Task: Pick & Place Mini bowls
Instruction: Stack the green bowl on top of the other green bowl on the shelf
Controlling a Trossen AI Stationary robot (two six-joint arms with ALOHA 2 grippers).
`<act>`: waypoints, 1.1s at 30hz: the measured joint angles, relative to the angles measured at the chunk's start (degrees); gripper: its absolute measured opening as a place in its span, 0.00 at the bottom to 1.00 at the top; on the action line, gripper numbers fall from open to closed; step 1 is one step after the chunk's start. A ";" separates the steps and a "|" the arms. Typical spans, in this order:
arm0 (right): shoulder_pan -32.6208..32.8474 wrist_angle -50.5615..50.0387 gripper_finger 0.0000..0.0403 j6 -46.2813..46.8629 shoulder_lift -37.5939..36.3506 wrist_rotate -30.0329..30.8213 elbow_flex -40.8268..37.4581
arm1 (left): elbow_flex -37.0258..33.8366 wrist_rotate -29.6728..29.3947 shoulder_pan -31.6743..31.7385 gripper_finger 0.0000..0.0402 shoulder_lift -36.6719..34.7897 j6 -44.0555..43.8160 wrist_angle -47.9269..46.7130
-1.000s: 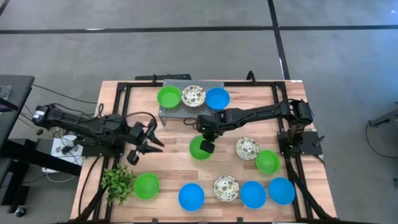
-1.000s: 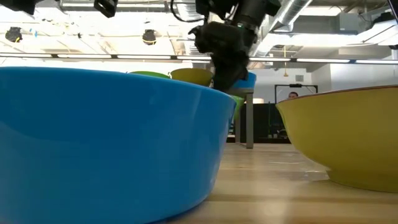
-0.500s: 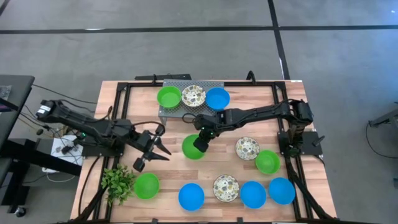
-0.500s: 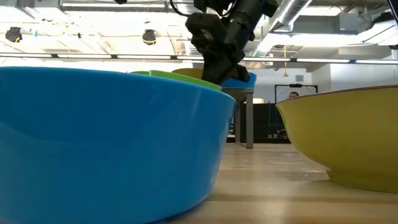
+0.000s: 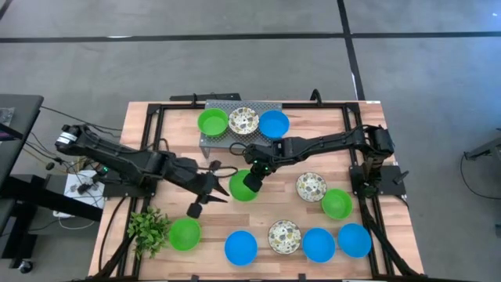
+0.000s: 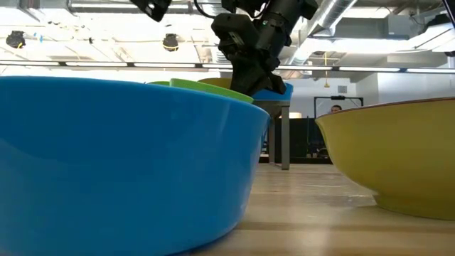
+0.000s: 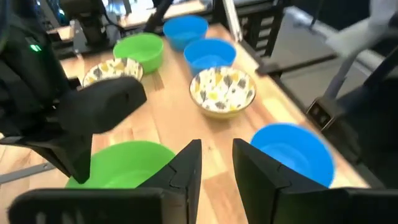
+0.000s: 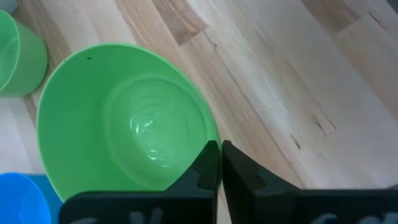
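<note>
rack [image 5: 239, 138]: at the desk's [image 5: 360, 149] far edge, three bowls [image 5: 243, 121] on it
plant [image 5: 148, 229]: your near left corner
near row [image 5: 283, 237]: five bowls along the front
right hand [image 5: 250, 184]: mid-desk, pinching a bowl's [image 5: 239, 188] rim

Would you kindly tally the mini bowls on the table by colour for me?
Green bowls: 4, one of them pinched at its rim by the right gripper.
Blue bowls: 4.
White floral bowls: 3.
Total: 11 bowls.
</note>
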 joint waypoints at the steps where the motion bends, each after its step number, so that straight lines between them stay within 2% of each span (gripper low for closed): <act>1: 0.00 0.00 0.00 0.00 -0.02 0.00 0.00 | 0.00 -0.48 0.00 0.22 0.76 0.98 0.02; 8: 0.00 0.33 0.00 0.00 -0.02 0.00 0.00 | 0.00 -7.01 0.32 0.23 4.90 7.07 0.14; 12: 0.00 0.50 0.00 0.03 0.00 0.00 0.00 | 0.00 -7.20 0.70 0.26 6.43 7.22 0.13; 23: 0.00 0.80 0.00 0.05 -0.01 0.04 0.00 | 0.00 -7.21 0.68 0.45 11.16 7.25 0.15; 33: 0.00 1.07 0.00 0.03 0.00 0.08 -0.02 | 0.00 -7.21 0.68 0.46 13.38 7.25 -1.01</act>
